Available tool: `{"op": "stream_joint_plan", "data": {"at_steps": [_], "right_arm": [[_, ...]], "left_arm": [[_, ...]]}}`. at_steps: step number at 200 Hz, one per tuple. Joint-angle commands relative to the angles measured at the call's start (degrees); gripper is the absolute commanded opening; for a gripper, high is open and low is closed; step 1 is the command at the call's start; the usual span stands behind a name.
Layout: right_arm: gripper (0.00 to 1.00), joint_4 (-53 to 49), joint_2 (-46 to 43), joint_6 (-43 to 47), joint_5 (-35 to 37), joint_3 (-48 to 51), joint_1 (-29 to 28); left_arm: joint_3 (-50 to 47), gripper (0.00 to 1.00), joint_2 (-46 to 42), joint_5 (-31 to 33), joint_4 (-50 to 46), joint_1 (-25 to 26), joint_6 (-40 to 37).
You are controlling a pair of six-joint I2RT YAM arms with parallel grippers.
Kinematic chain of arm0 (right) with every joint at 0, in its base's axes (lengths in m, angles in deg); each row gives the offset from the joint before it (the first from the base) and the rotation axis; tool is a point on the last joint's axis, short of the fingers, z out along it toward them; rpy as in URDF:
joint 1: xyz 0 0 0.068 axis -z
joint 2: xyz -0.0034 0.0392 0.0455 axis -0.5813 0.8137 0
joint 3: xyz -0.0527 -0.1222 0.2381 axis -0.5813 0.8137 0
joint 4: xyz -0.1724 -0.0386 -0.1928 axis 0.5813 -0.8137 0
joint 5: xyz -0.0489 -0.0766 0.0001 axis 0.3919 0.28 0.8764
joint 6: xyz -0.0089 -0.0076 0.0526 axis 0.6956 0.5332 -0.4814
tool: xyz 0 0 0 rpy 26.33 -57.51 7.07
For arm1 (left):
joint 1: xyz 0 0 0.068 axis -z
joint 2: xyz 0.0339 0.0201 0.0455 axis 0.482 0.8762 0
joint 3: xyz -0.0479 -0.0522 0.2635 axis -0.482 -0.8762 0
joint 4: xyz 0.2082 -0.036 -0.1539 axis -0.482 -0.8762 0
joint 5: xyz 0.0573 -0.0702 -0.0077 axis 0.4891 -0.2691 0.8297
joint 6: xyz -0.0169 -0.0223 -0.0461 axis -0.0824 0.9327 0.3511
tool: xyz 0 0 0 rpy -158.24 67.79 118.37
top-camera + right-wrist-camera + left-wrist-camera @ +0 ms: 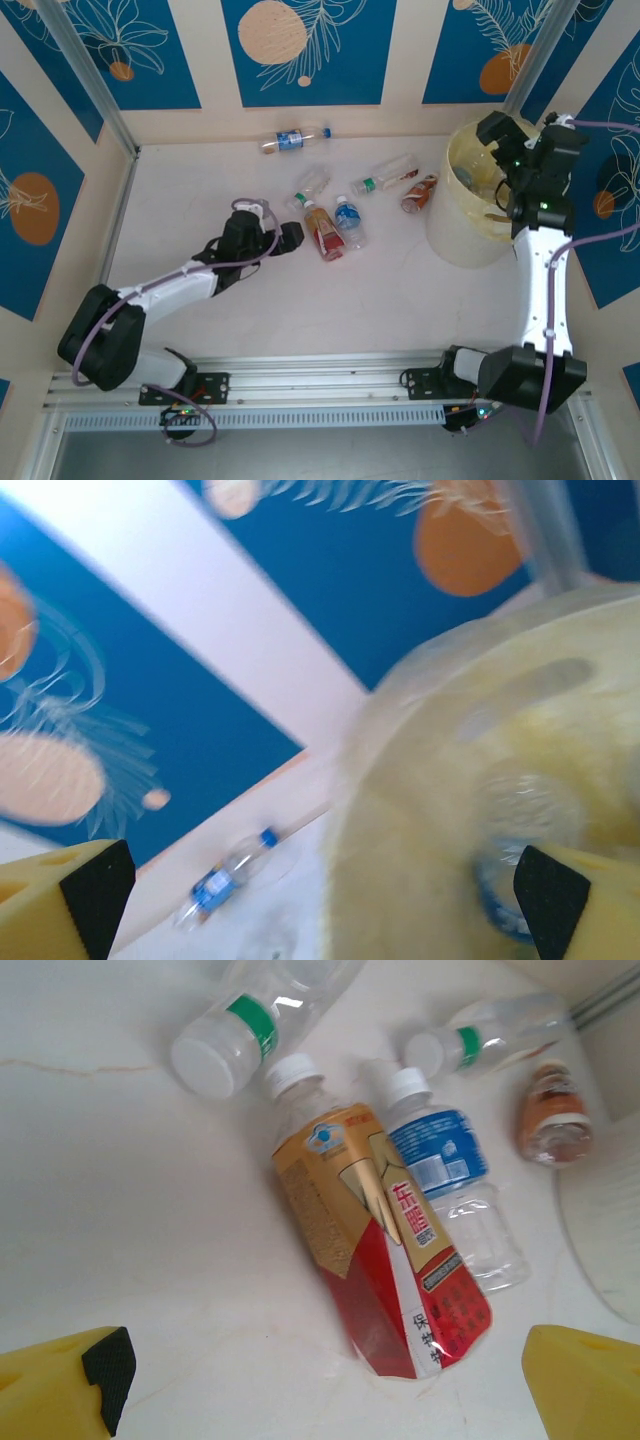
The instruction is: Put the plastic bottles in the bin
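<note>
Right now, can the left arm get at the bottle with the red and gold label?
Probably yes. The left gripper is open, right beside the red and gold bottle, with bare table between. The blue-label bottle lies close along its far side.

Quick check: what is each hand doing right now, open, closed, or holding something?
Left hand: open, empty, by the red-label bottle.
Right hand: open, empty, at the bin.
</note>
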Motion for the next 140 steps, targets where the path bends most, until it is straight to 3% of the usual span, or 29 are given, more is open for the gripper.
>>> {"op": "stream_joint_plan", "data": {"at_steps": [1, 31, 57, 104, 140], "right_arm": [[1.00, 2.6, -4.5, 5.4, -3.3, 3.9, -6.3], [1.00, 4.0, -7.3, 10.0, -5.9, 8.4, -14.9], [1.00, 3.1, -7.6, 10.8, -7.4, 9.8, -19.1], [1.00, 2.3, -7.5, 12.9, -5.8, 11.7, -21.5], [1.00, 0.6, -8.1, 14.3, -4.5, 12.1, -21.7]], "left_arm": [[8.6, 1.00, 4.1, 9.4, -15.6, 5.4, 2.9], [19.1, 1.00, 11.4, 17.5, -27.0, 11.2, 6.1], [24.1, 1.00, 15.8, 15.5, -29.1, 12.5, 11.9], [34.0, 1.00, 24.6, 16.2, -38.1, 14.3, 18.8], [39.1, 1.00, 30.2, 13.8, -36.5, 14.3, 18.4]]}}
